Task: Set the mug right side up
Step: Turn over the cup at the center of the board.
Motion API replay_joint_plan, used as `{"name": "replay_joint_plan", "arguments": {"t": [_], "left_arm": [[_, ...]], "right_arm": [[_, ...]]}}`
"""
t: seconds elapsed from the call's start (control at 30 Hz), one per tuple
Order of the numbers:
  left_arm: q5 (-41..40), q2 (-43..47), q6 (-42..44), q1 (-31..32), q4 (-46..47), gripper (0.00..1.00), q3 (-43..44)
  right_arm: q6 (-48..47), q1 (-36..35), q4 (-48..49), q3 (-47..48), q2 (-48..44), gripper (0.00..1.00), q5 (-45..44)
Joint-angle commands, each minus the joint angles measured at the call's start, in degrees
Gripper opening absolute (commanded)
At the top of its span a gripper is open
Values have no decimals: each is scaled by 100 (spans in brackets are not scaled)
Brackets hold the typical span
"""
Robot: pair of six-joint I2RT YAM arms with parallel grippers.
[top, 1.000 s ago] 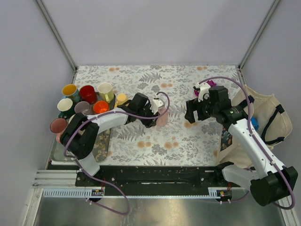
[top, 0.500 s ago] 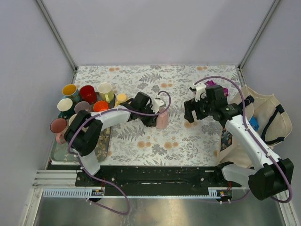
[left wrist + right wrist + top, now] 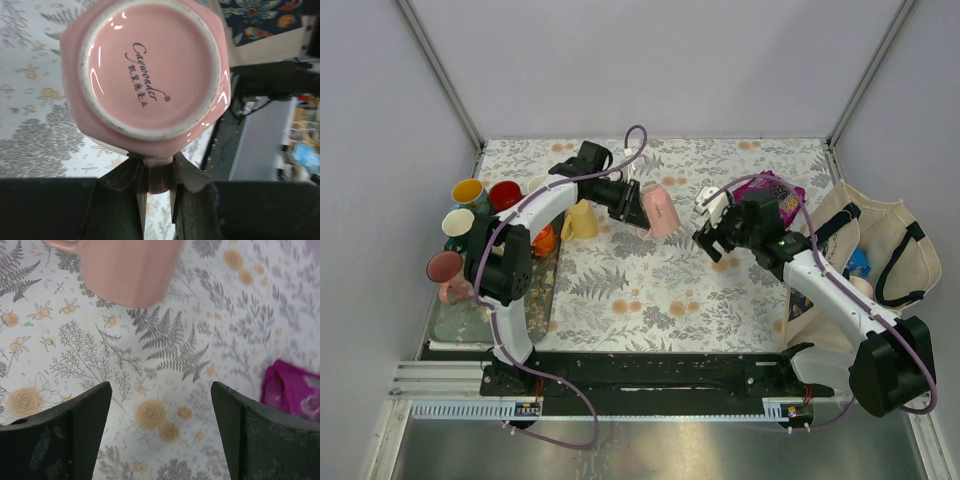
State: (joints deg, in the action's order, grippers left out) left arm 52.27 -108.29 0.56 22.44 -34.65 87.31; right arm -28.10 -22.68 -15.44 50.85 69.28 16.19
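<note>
Pink faceted ceramic mug (image 3: 145, 70), held clear of the floral-printed tablecloth (image 3: 650, 290) near the middle of the table, toward its far side. It lies tilted in the air, neither mouth-down nor upright. The unglazed ring of its base and a printed maker's mark face the left wrist camera, and the mouth points away, toward the right arm.

The left gripper (image 3: 156, 165) is closed tight on the mug's handle (image 3: 156, 182), which shows as a narrow pink strip pinched between the two dark fingers (image 3: 120, 182). The body hangs beyond the fingertips. A handle grip leaves the whole body free, which probably suits a wrist roll to bring the mouth upward, though the thin handle could pivot between the pads.

The right gripper (image 3: 160, 390) hovers just beside the mug, on its mouth side, with its jaws spread wide and holding nothing. In its wrist view the mug's wall fills the upper edge, blurred, with bare cloth between the fingers. Its place suggests readiness to steady or receive the mug.

The turn appears about half made; further rotation and setting down on the base are not yet done.

Left of the mug, a pale yellow mug (image 3: 578, 218) sits on the cloth, and beyond it a cluster of coloured mugs (image 3: 485, 210) stands at the table's left edge. A magenta pouch (image 3: 775, 195) lies behind the right arm, and a cream fabric tote bag (image 3: 885, 245) lies at the right edge.
</note>
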Motion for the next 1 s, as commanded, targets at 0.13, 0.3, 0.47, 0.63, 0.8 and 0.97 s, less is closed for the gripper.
{"name": "replay_joint_plan", "arguments": {"t": [0.13, 0.3, 0.47, 0.63, 0.8, 0.97], "left_arm": [[2610, -307, -1510, -204, 613, 0, -45], [3333, -210, -5487, -178, 5565, 0, -1381], [3694, -509, -7164, -47, 7278, 0, -1523], [3703, -588, -7183, 85, 7341, 17, -1471], [3562, -492, -7685, 94, 8395, 78, -1550], [3457, -342, -7413, -2, 8177, 86, -1585]], "right_arm": [[-2909, -1072, 4525, -1777, -64, 100, -300], [-3474, -1230, 5964, -1939, 612, 98, -247], [-3790, -1257, 6317, -1693, 921, 87, 112], [-4002, -1266, 5782, -1596, 834, 59, 569], [-4011, -1266, 5297, -1701, 631, 5, 501], [-3844, -1257, 5010, -1833, 421, 0, 34]]}}
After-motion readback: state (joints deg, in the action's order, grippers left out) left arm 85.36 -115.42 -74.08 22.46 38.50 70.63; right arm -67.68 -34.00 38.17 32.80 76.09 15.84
